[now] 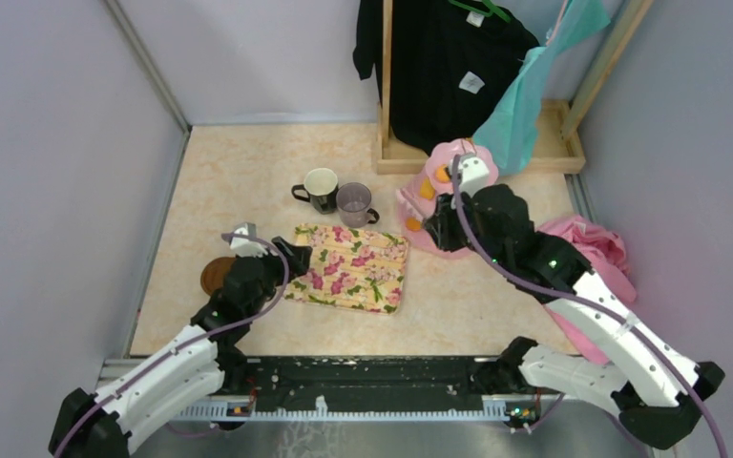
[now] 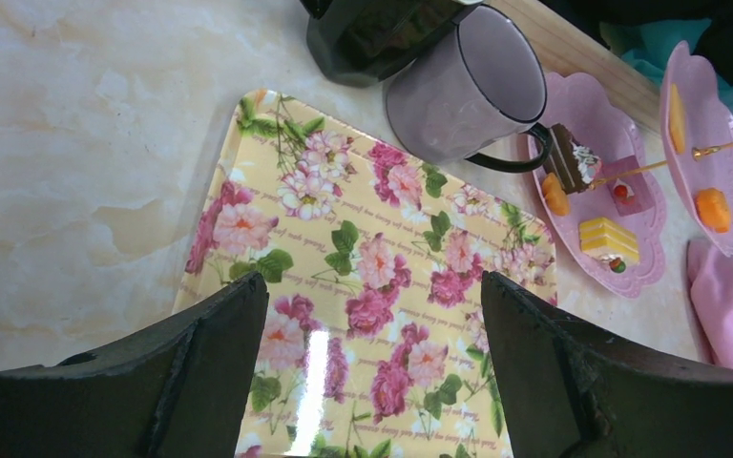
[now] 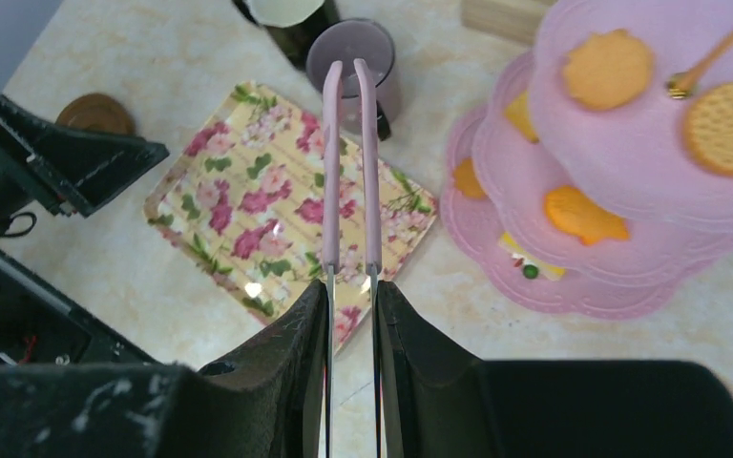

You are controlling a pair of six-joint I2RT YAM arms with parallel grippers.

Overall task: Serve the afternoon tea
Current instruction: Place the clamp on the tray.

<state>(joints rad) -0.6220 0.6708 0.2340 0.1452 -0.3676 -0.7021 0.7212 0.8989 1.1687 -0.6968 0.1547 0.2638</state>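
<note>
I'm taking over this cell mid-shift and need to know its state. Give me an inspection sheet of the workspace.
Surface: beige marbled table.
Job's things: black mug and smoky mug side by side behind the floral tray; pink three-tier stand loaded with snacks; brown coaster left of the tray.
Clutter: pink cloth at the right.
Grippers: left gripper open over the tray; right gripper shut on pink tongs.
Cables: purple cable along each arm, no snag seen.
Surroundings: wooden rack with black shirt and teal garment; grey walls.
</note>
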